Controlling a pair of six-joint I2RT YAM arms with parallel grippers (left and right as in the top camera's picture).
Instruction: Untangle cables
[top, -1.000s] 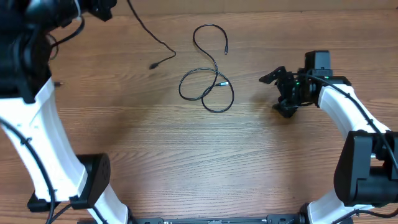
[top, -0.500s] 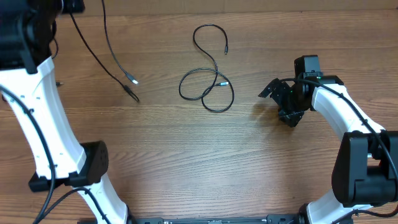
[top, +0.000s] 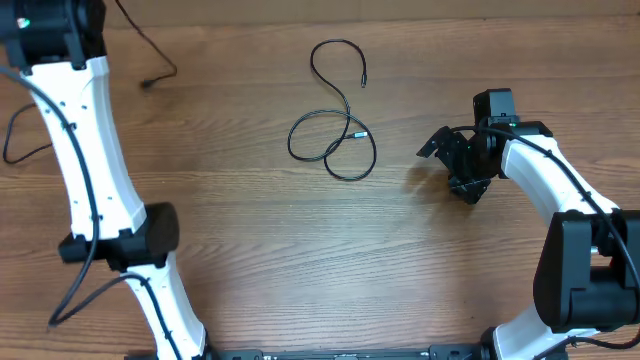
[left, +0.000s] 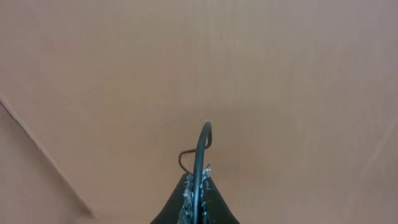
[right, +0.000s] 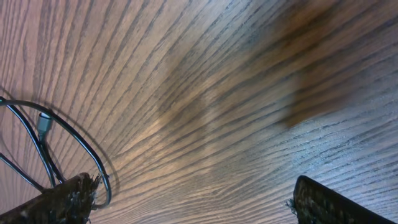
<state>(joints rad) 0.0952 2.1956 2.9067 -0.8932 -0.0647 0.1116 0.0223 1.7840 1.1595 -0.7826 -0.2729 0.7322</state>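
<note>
Pinching a thin cable (left: 199, 149) in our left pincer (left: 196, 190), we risk it slipping free. Our right pincer (top: 447, 163) gapes empty

This looks like a robotics lab to me: a wood-grain bench (top: 300, 255), with my white left arm (top: 88, 150) and right arm (top: 548, 172) standing at its near edge.

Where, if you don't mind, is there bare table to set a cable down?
Free: the broad table strip between coiled cable and near edge; also between it and left arm. Crowded: from cable to right hand.
</note>
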